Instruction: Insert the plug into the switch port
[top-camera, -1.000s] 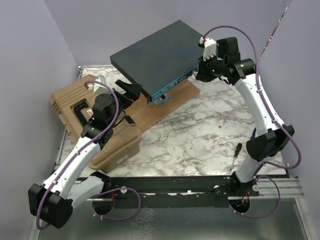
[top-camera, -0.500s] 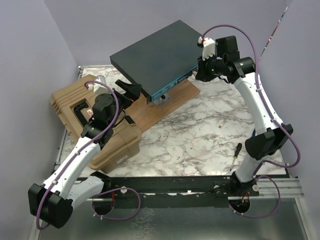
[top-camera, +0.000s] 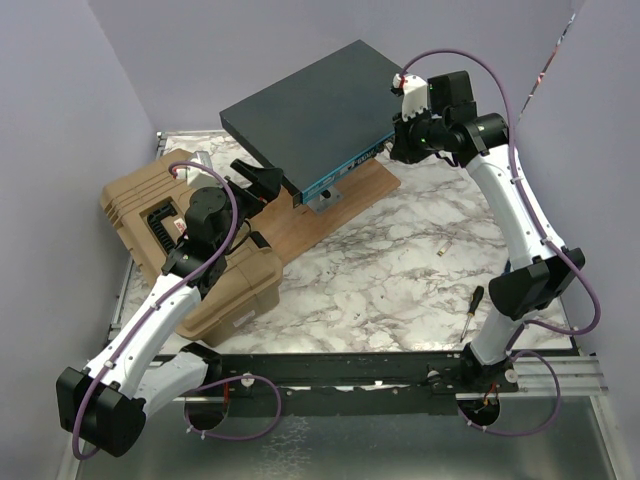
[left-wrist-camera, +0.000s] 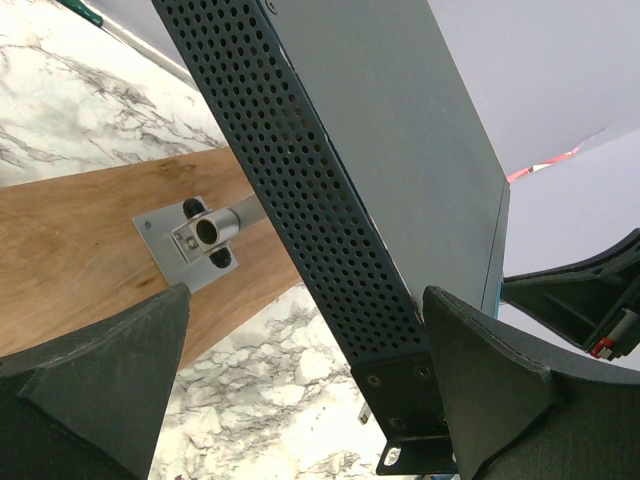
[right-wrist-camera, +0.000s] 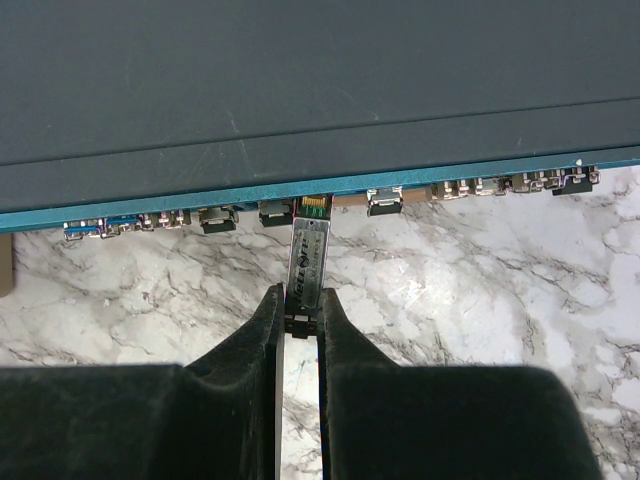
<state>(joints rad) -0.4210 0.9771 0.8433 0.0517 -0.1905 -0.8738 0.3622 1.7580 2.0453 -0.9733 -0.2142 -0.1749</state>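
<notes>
So there's just one switch (top-camera: 310, 115), propped on a single metal bracket (left-wrist-camera: 190, 235) over one wooden board (top-camera: 335, 205) at the back of the marble bench (top-camera: 400, 270). There are two claws. The right claw (right-wrist-camera: 300, 320) is pinched onto the one silver plug (right-wrist-camera: 308, 255), whose tip sits right at a port in the teal front face. The left claw (left-wrist-camera: 300, 350) is spread wide and holds nothing, with the switch's perforated side showing between its fingers. One tan case (top-camera: 150, 205) and one screwdriver (top-camera: 472, 310) lie on the bench too.
</notes>
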